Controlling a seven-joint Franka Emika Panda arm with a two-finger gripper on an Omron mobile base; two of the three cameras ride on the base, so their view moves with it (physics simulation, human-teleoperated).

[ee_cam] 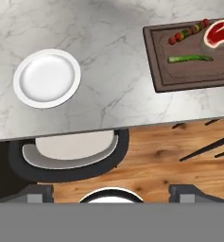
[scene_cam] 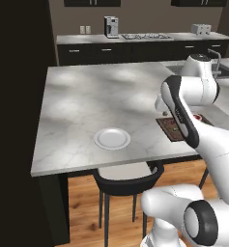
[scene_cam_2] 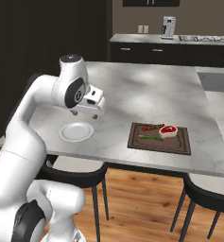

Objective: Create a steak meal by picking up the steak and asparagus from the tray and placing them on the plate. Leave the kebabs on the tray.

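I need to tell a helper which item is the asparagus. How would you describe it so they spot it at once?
On the marble counter, find the dark brown tray to the right of the round white plate. On it lies the asparagus, one thin green spear nearer the counter's front edge than the red steak and the beaded kebab.

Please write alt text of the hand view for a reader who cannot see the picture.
Seen from above, a grey marble counter carries an empty round pale plate at left and a dark brown rectangular tray at upper right. On the tray lie a red steak, a thin green asparagus spear and a small kebab. Below the counter edge are a dark stool with a pale seat and wooden floor.
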